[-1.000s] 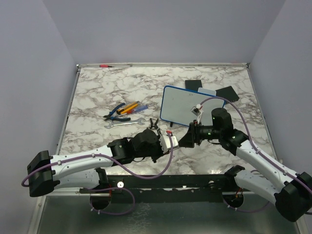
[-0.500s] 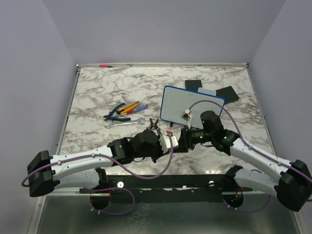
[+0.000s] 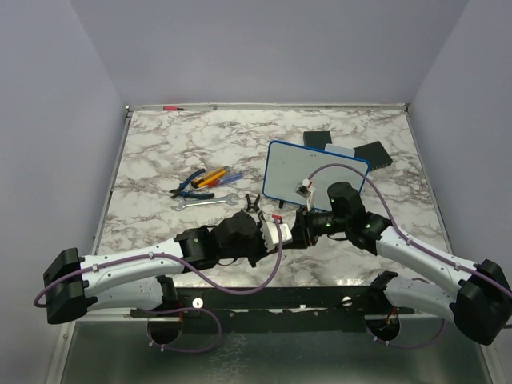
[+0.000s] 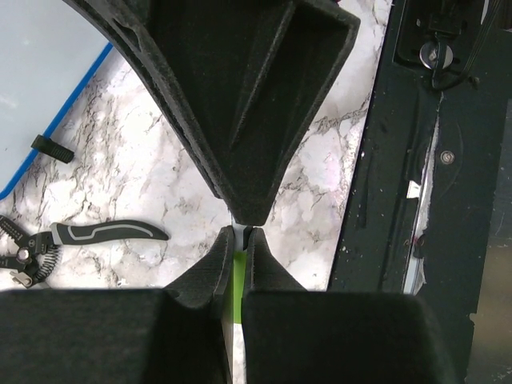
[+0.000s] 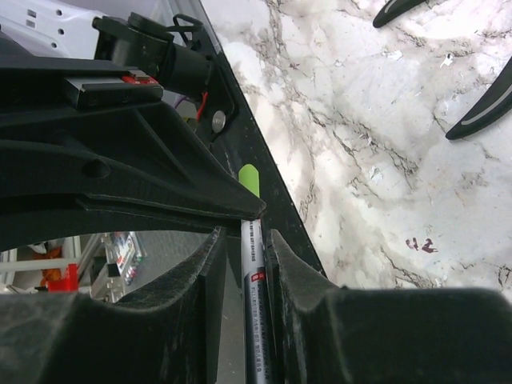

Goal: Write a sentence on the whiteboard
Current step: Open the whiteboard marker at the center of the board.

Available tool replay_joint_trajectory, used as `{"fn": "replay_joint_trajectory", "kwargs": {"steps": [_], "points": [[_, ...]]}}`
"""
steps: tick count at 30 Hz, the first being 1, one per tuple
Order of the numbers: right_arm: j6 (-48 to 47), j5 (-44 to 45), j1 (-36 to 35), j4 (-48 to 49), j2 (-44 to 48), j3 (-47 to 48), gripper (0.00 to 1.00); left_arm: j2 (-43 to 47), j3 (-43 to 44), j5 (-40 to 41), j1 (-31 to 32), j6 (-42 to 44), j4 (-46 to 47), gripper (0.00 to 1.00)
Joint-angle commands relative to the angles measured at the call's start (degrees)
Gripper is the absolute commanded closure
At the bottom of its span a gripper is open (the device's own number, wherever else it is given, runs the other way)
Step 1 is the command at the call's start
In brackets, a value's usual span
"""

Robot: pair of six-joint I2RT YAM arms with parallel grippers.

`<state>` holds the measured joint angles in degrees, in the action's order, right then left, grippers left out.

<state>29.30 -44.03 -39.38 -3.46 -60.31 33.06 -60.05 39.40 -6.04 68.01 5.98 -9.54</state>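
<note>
The whiteboard [image 3: 316, 180], white with a blue frame, lies right of centre; I see no green sentence on it. Its corner shows in the left wrist view [image 4: 40, 80]. My two grippers meet tip to tip in front of the board. My left gripper [image 3: 284, 232] is shut on the green cap end [image 4: 238, 280] of a marker. My right gripper [image 3: 302, 229] is closing on the marker's grey barrel [image 5: 254, 320], with the green cap [image 5: 250, 178] sticking out beyond its fingertips. The marker is mostly hidden in the top view.
Blue-handled pliers [image 3: 192, 182], orange screwdrivers [image 3: 214, 174] and a wrench [image 3: 204, 202] lie left of the board. Small black pliers [image 3: 254, 204] lie just behind my left gripper. Two flat black pads [image 3: 376, 152] sit behind the board. The table's dark front rail [image 4: 432, 160] is close.
My right gripper has moved left and met my left gripper at the marker. The left arm has barely moved.
</note>
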Motion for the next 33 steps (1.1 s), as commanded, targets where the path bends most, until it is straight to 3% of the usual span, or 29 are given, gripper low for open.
{"fn": "replay_joint_trajectory", "kwargs": {"steps": [1, 10, 12, 14, 15, 18, 21, 24, 33], "points": [[-1.62, 0.79, -0.28, -0.64, -0.44, 0.73, 0.74, 0.78, -0.06, -1.6, 0.11, 1.03, -0.69, 1.0], [-2.93, 1.14, -0.35, -2.22, -0.7, 1.04, 0.98, 0.79, 0.18, 1.51, 0.09, 0.94, -1.15, 1.0], [-2.73, 1.86, -0.35, -2.21, -0.19, 0.89, 0.99, 1.29, 0.36, 3.1, 0.1, 0.53, -1.24, 0.97], [-1.89, 5.3, -0.35, -1.87, 1.3, 0.54, 1.0, 2.48, 0.7, 5.37, 0.11, -0.22, -1.25, 0.58], [-1.09, 8.2, -0.35, -1.74, 2.51, 0.27, 0.99, 3.43, 0.79, 7.07, -0.01, -0.74, -1.15, 0.45], [2.15, 16.39, -0.35, 0.66, 7.56, -1.43, 0.99, 6.58, 1.24, 9.75, -2.15, -3.63, 0.46, 0.24], [7.87, 24.63, -0.26, 7.5, 14.21, -5.01, 1.0, 8.71, 3.45, 8.47, -5.9, -10.95, 1.16, 0.2], [10.71, 27.33, -0.26, 14.95, 20.85, -8.72, 1.0, 11.16, 3.79, 3.87, -9.92, -19.36, 4.9, 0.19], [13.65, 19.37, -0.25, 36.57, 22.0, -10.29, 1.0, 14.58, -5.29, -11.1, -20.29, -51.56, 34.68, 0.14]]}}
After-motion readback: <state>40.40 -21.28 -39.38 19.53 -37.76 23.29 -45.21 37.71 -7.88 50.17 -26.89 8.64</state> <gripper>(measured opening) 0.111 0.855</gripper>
